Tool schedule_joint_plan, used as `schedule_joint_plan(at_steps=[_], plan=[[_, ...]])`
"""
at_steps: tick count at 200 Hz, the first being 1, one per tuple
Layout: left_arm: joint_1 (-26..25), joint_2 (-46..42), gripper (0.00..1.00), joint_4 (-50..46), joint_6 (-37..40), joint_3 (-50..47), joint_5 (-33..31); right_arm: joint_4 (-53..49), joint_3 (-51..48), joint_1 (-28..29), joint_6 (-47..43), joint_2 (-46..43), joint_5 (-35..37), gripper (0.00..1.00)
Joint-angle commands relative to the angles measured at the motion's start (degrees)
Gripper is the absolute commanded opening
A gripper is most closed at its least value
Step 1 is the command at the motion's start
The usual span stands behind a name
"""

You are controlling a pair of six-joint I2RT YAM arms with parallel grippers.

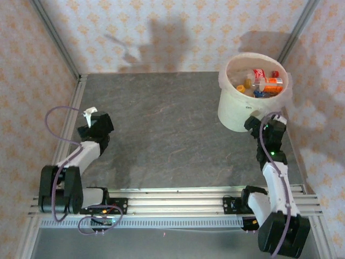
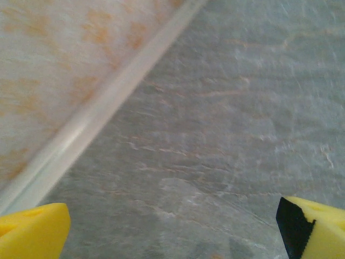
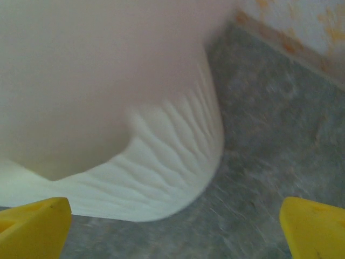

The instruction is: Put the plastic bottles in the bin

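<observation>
The dark, stone-patterned table (image 1: 161,129) takes up most of the top view, and the open stretch between the two arms carries none of the task's things. The bin (image 1: 230,110) stands upright in the far right corner, close to the patterned wall (image 1: 161,32), with its pale inside open to the camera above.

Every one of the plastic bottles (image 1: 265,82) that can be made out lies inside the bin, heaped toward its right side. One with an orange label is on top, a red-labelled one lies behind it, and blue and orange pieces sit beside them. They cannot be counted, since the heap is small in the view and the rim partly hides it.

The left arm (image 1: 81,154) is folded at the left edge of the table, well apart from the bin. In its wrist view the left gripper (image 2: 172,232) is spread wide and holds nothing. Bare table shows between its yellow fingers (image 2: 32,229), with the pale strip (image 2: 91,127) at the foot of the wall running beside it.

The right arm (image 1: 272,178) reaches up to the near side of the bin. The right gripper (image 3: 172,226) is likewise released and empty, its jaws standing wide just before the bin's ribbed outer wall.

Judging from this, the sorting looks done or very nearly so. Little seems left beyond drawing the right arm away from the bin.
</observation>
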Motion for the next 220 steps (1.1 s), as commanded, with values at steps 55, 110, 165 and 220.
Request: schedule_joint_plan(at_steps=[55, 110, 165, 220], plan=[[-0.70, 7.15, 1.00, 26.89, 7.39, -5.93, 19.34, 24.22, -2.05, 1.22, -6.44, 17.79, -0.81, 0.99], [-6.89, 10.11, 1.00, 35.35, 6.95, -9.63, 0.50, 39.23, -4.62, 8.09, -13.34, 26.48, 1.99, 0.99], [-6.78, 10.47, 1.00, 37.27, 7.11, -10.24, 0.03, 68.03, -13.58, 16.09, -21.05, 38.61, 8.02, 0.99], [-6.83, 10.35, 1.00, 36.73, 7.06, -10.02, 0.16, 48.83, -4.80, 12.19, -15.89, 37.54, 7.43, 0.99]])
